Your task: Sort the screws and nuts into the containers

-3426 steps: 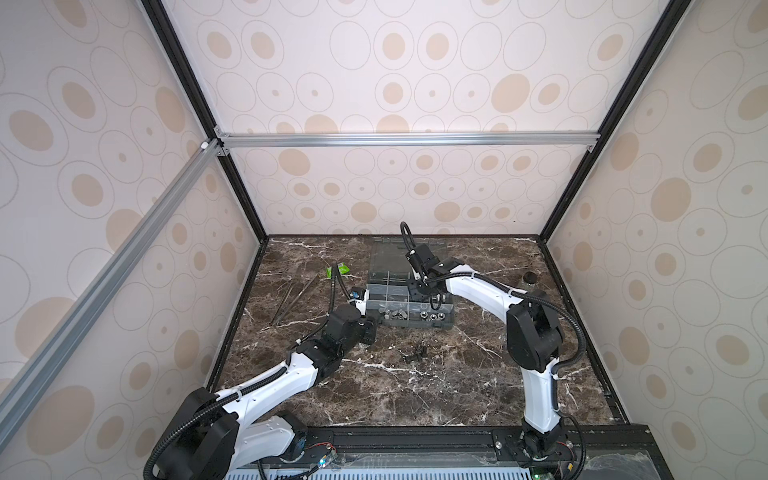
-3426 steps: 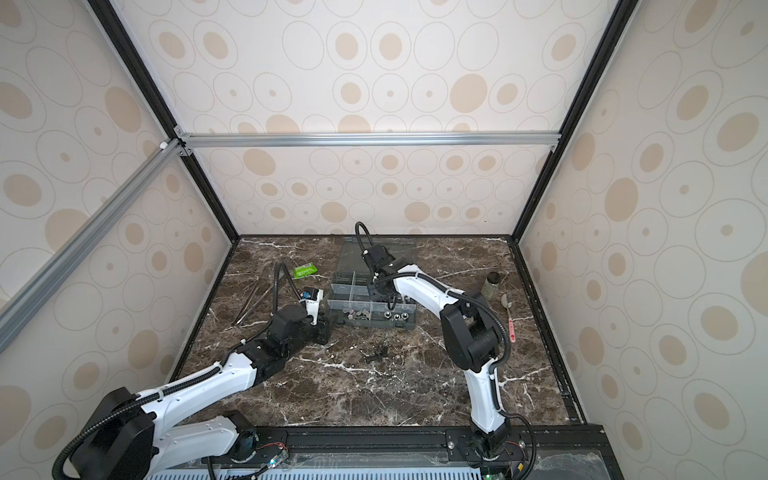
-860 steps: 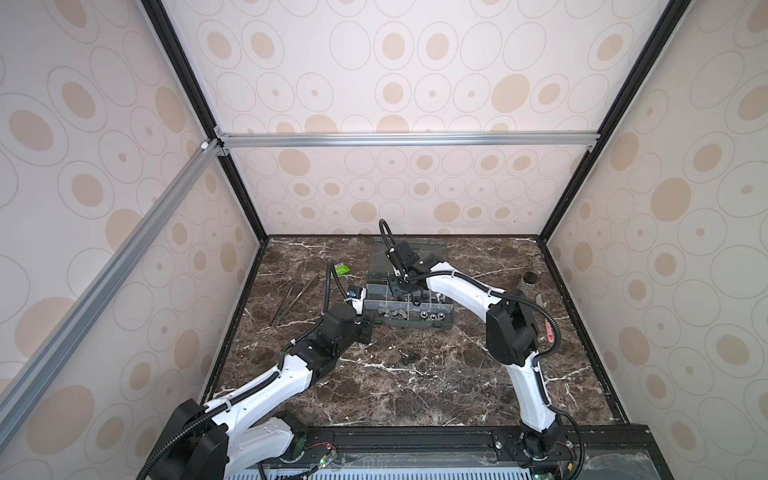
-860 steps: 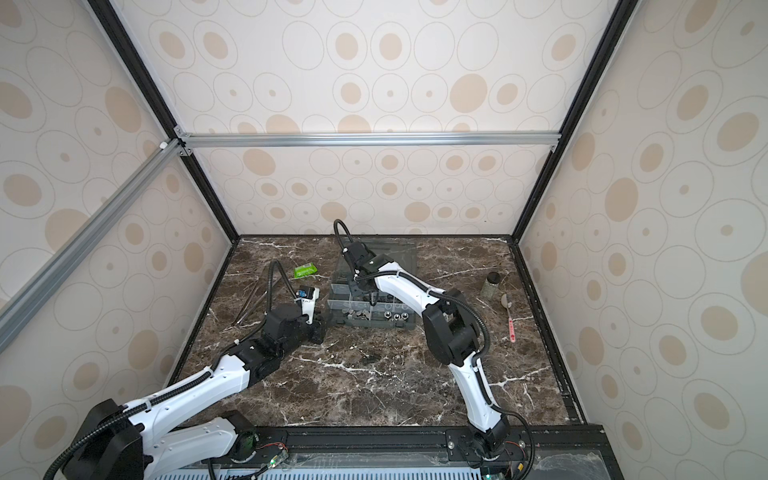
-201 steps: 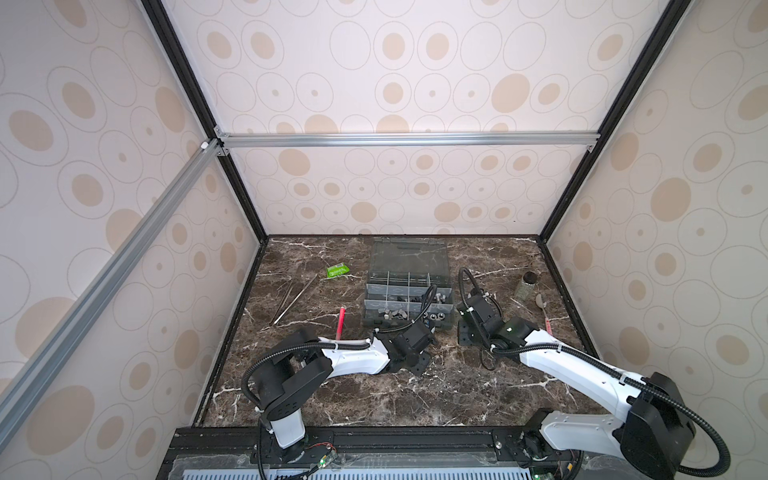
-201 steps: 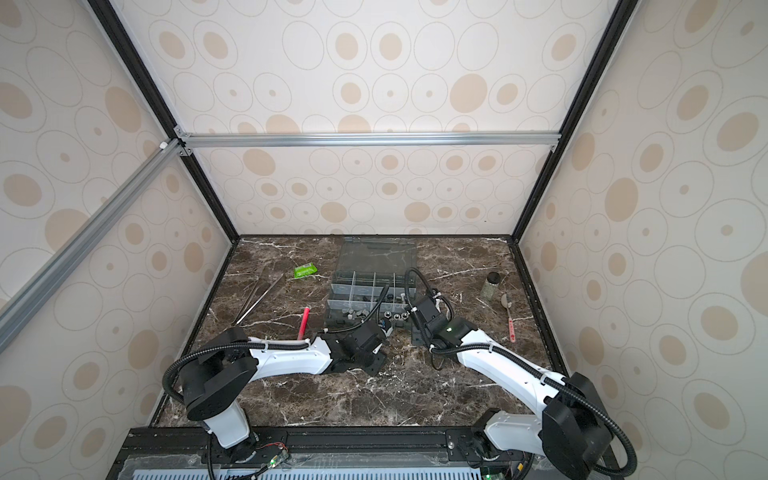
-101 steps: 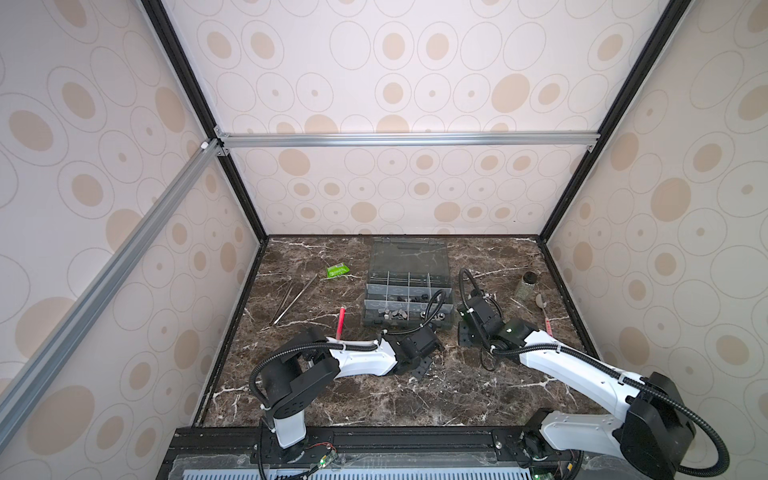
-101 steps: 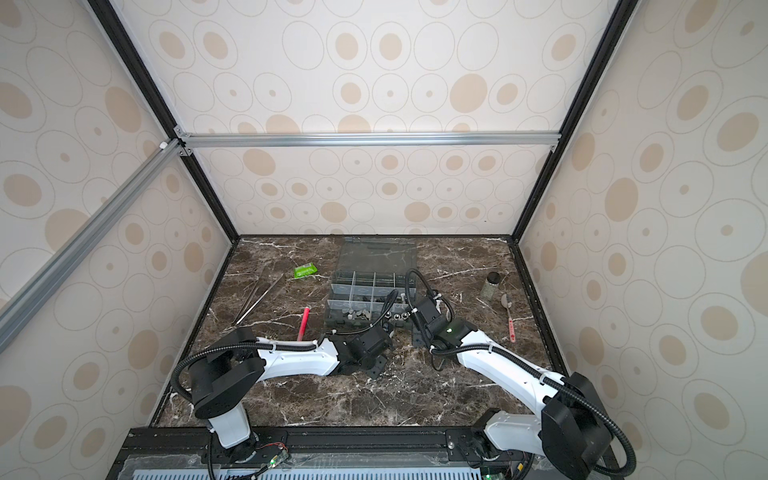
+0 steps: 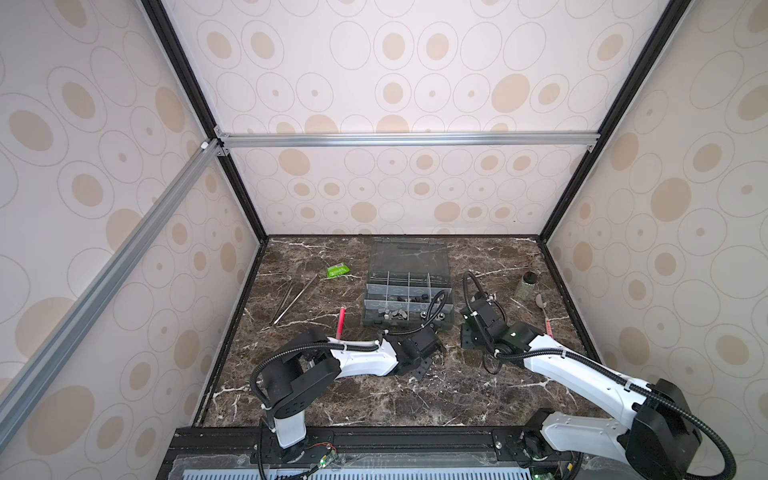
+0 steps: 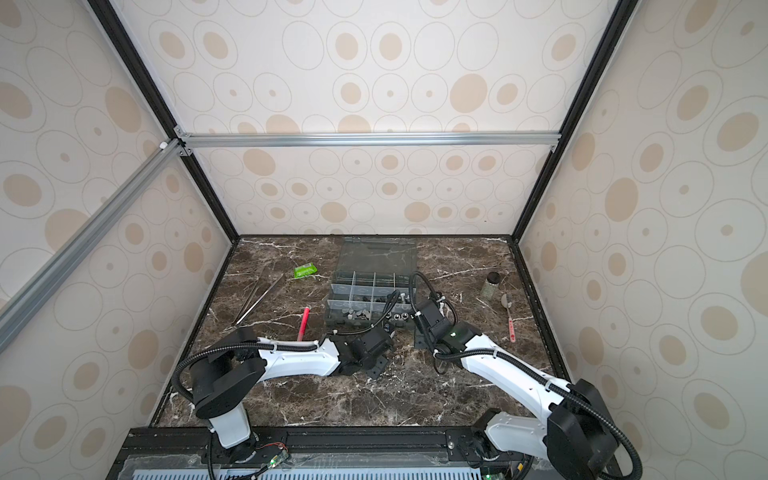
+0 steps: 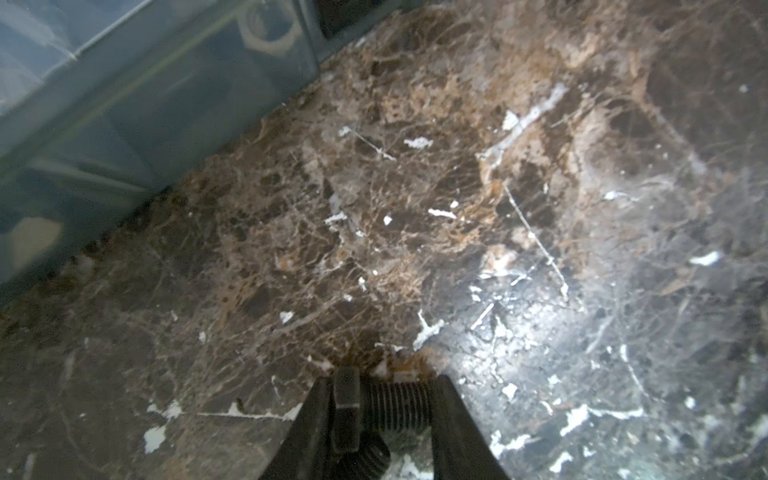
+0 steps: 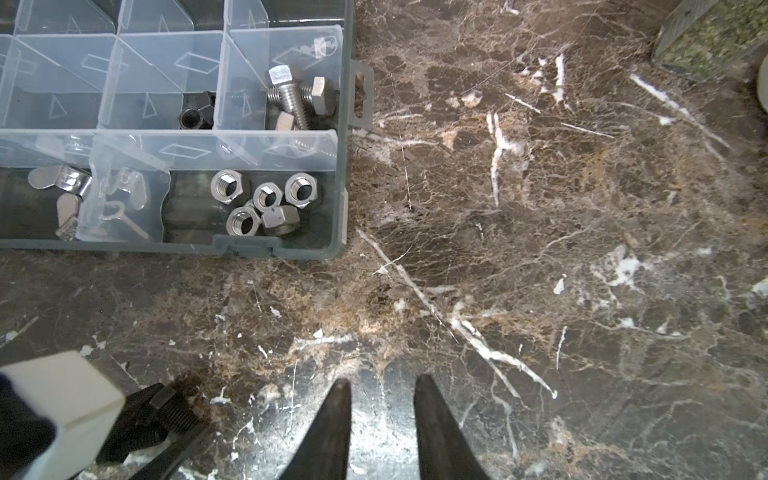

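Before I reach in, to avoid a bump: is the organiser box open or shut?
Open: its lid lies back behind the exposed compartments.

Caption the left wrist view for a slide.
Left gripper clamps a black screw end to end over the marble table, near the organiser box.

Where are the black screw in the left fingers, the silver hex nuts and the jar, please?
black screw (image 11: pixel 395 405): left wrist view, threaded shaft.
silver hex nuts (image 12: pixel 279 218): right wrist view, tipped nut's face.
jar (image 9: pixel 524 289): in a top view, glass body.
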You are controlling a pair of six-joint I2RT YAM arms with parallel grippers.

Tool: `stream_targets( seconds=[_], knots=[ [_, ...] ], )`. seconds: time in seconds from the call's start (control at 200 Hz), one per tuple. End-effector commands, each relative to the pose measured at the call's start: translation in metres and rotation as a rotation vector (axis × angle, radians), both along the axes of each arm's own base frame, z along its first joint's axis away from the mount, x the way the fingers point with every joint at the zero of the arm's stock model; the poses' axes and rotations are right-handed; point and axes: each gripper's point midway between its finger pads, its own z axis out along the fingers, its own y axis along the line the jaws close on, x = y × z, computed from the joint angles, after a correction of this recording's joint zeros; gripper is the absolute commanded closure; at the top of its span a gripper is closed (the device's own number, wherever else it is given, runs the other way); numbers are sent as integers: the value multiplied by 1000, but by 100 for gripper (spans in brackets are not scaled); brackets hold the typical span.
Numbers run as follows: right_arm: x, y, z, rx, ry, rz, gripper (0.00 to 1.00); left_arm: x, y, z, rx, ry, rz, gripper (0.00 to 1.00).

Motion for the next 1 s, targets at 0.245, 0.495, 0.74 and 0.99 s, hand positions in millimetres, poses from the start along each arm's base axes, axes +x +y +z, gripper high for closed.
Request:
stream_targets(
  seconds=[0.245, 0.495, 0.74, 0.99],
  knots=[
    [-8, -15, 1, -6, -4, -52, 70, 28, -9, 48, -50, -95, 5, 72],
    [-11, -21, 7, -9, -21, -63, 70, 76, 6, 86, -95, -173, 73, 70],
    [-14, -24, 9, -12, -23, -71, 70, 145, 32, 119, -165, -236, 180, 69],
    [-17, -28, 10, -12, -22, -84, 70, 200, 46, 124, -184, -245, 233, 69]
  ],
)
